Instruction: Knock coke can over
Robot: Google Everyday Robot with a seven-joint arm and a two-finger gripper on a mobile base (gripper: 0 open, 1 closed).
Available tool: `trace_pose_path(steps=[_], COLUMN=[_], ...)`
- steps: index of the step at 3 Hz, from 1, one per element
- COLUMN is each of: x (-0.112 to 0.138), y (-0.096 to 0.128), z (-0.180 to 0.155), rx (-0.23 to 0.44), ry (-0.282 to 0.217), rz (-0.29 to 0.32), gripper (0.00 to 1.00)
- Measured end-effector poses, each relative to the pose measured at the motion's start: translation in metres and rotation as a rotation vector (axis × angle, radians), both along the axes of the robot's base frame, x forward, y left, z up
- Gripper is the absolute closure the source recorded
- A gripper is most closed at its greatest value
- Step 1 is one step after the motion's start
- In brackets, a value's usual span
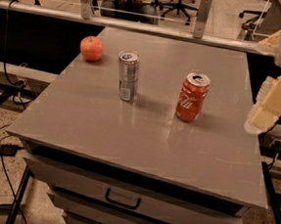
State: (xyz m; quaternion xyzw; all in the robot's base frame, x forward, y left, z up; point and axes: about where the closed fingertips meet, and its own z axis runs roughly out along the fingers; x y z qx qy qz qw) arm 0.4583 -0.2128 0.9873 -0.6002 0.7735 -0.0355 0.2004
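Largest first: a grey bench (142, 148), flat-topped, filling most of the view, with a drawer (181, 213) and a dark handle (122, 200) under the front edge. Carries three things, all apart from one another.

Then the claw (264, 115), cream-coloured, at the right edge of the view. Hangs just off the bench's right side, well above the top, touching nothing. Spread, not pressed together.

Then the coke can (192, 97), red-orange with white script and a silver top. Stands upright on the right half of the bench, left of the claw and clear of it.

Slimmer, the silver-blue can (128, 75). Stands upright too, left of the coke can and a little farther back, well apart from it.

Last, the red apple (91, 48). Sits near the far left corner, apparently just in from the edge.
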Motion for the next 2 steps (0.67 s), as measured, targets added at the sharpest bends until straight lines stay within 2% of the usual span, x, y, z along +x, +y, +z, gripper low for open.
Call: trace_pose_path(steps=[1, 2], x=[0.024, 0.037], y=[0.002, 0.011], z=[0.007, 0.013], rx=[0.092, 0.219], ry=[-0.049, -0.073], rz=[0.030, 0.076], gripper=[0.00, 0.00])
